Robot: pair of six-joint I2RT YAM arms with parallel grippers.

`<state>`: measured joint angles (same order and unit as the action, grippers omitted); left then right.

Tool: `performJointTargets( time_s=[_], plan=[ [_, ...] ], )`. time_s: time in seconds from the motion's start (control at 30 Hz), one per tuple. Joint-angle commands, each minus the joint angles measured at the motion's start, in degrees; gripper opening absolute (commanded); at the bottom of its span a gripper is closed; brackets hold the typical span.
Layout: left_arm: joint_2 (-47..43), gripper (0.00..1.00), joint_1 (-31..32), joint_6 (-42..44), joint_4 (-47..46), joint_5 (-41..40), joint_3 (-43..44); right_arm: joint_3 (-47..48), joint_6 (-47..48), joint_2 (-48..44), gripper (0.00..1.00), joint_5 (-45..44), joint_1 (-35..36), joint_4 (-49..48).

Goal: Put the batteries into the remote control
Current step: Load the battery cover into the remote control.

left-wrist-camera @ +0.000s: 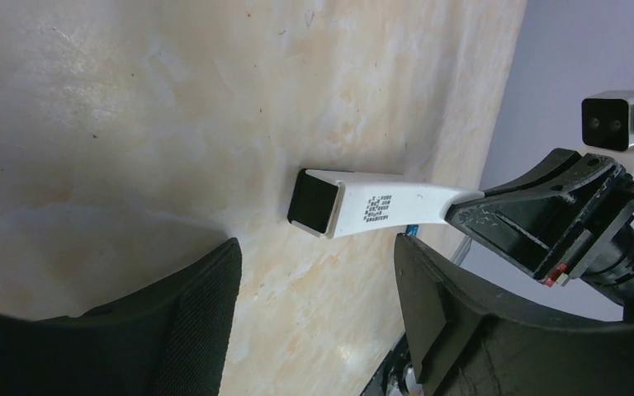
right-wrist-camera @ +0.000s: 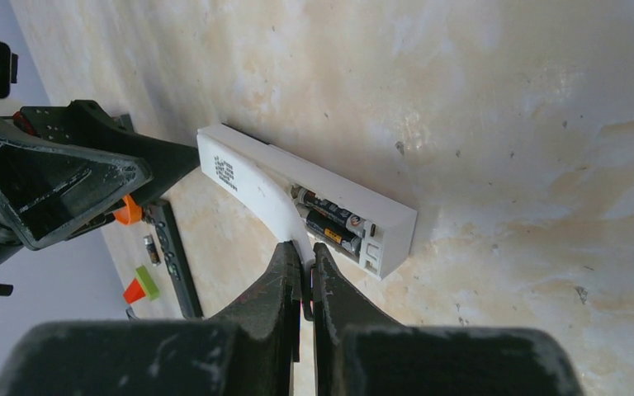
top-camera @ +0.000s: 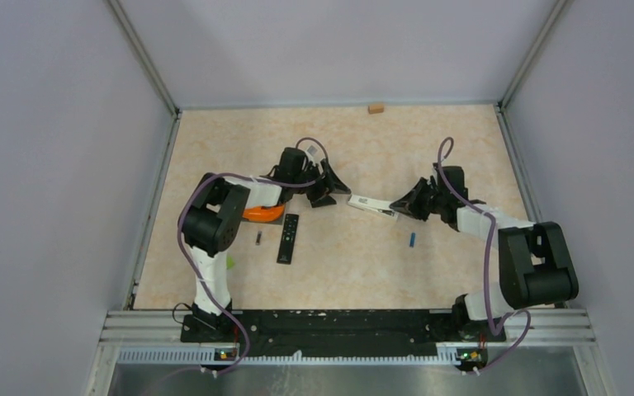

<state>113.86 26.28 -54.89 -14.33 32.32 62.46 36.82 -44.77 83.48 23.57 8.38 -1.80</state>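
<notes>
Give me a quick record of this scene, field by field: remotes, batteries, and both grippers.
white remote: compartment open, two batteries inside
battery cover: raised, pinched by right gripper
left gripper: open, facing the white remote's end
loose on table: blue battery, dark battery
black remote: lying flat, untouched

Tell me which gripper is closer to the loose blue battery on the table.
Right. The right gripper, shut on the white remote's battery cover, sits just beyond the blue battery. The left gripper stands open farther away, past the remote's other end.
</notes>
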Motion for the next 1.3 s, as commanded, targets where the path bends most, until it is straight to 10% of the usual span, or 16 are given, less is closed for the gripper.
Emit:
performJointTargets(
  time_s=[0.0,1.27],
  plan=[
    [0.37,0.72,0.14,4.34,0.68,0.20,2.46,-2.44,0.82,0.55,0.00,-4.68,-0.42,2.80],
    [6.95,0.54,4.77,6.56,6.32,-1.87,7.05,-9.89,-11.23,-6.41,0.00,-14.93,2.07,4.17]
  ],
)
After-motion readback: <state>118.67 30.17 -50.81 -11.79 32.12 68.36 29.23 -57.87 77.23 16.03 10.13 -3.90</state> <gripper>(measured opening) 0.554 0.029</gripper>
